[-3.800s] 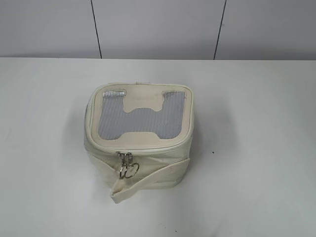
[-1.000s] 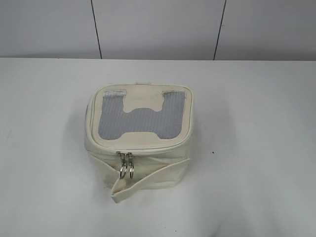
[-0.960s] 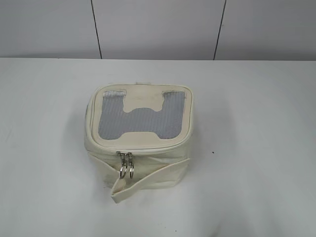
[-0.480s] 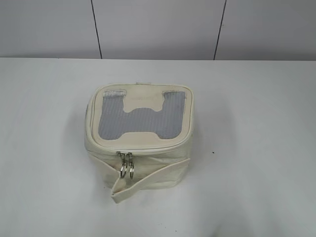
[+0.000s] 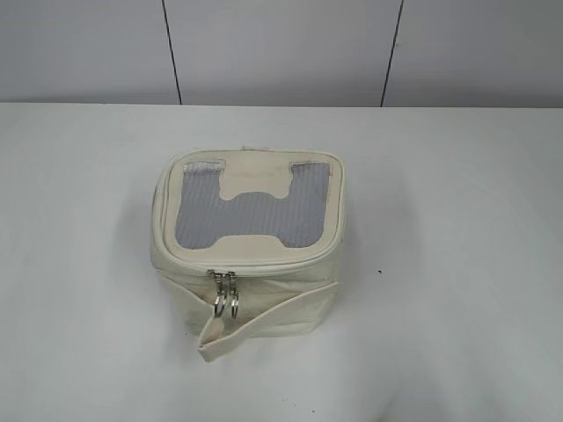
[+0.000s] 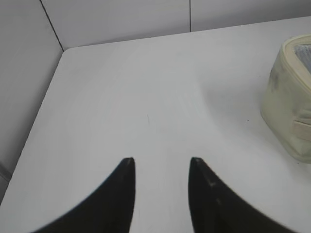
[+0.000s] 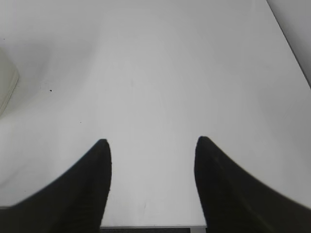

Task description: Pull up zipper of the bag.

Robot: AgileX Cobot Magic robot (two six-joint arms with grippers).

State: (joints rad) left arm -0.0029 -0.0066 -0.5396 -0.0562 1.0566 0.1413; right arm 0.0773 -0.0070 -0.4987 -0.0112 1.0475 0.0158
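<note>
One cream bag stands on the white tabletop, its zipper shut around the lid edge with two silver sliders side by side at the front, their two ring pulls hanging just above the single strap band. The left tool and the right tool both hang over bare tabletop with their fingers parted, holding and touching nothing. The bag lies off to the right of the left tool and at the far left edge of the right tool's view, well apart from both.
</note>
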